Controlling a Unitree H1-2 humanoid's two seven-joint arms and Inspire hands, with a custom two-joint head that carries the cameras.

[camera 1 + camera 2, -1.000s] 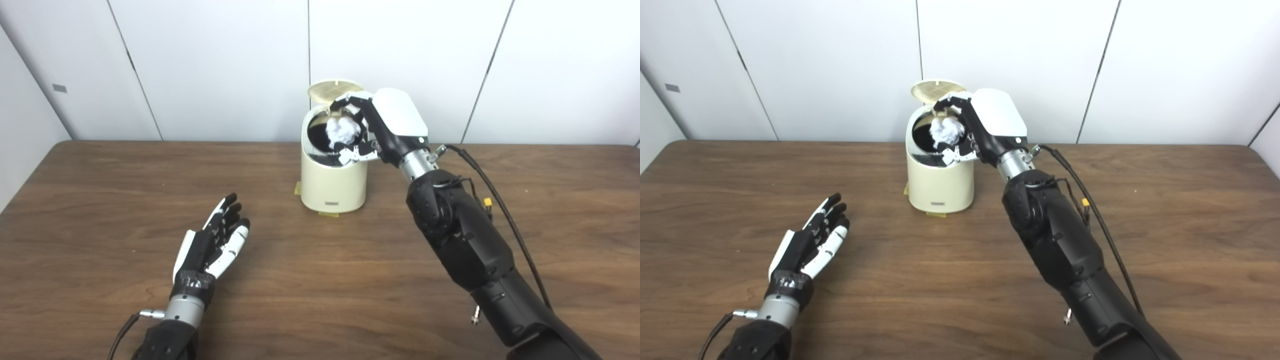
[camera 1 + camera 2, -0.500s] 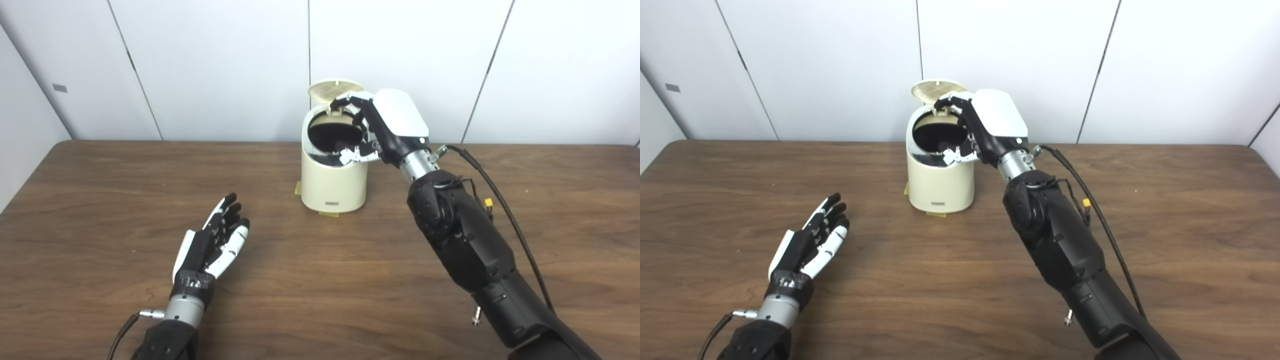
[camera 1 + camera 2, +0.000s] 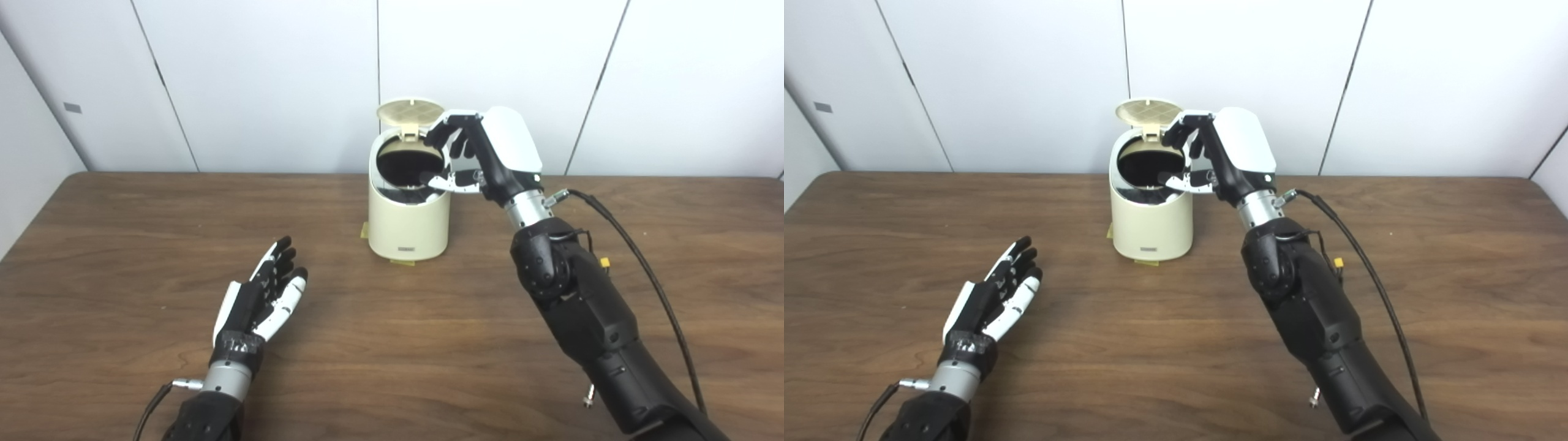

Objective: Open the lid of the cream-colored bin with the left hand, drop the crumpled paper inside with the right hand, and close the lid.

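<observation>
- Left eye view and right eye view show the same scene: a cream-colored bin (image 3: 408, 211) standing upright toward the far middle of the brown wooden bench (image 3: 392, 343), in front of a white panelled wall (image 3: 257, 79).
- Its round lid (image 3: 409, 113) is tipped up and back on a hinge at the rear, so the ribbed underside faces forward and the mouth of the bin is uncovered.
- Inside the mouth only a dark interior shows; the crumpled paper cannot be seen in either view.
- Small yellowish tabs stick out from under the bin's base at the front and at its left edge.
- The right robot hand (image 3: 484, 156) is raised just beside the bin's upper right rim, its white back turned up and to the right.
- Its fingers (image 3: 450, 125) are curled but spread apart, reaching near the lid's right edge; the thumb points left over the rim of the opening. Nothing is held between them.
- I cannot tell whether any fingertip touches the lid or the rim.
- A black cable (image 3: 637, 257) runs from the right wrist along the black forearm.
- The left robot hand (image 3: 995, 300) lies low over the bench at the near left, well apart from the bin, palm facing right, fingers straight and loosely spread, empty.
</observation>
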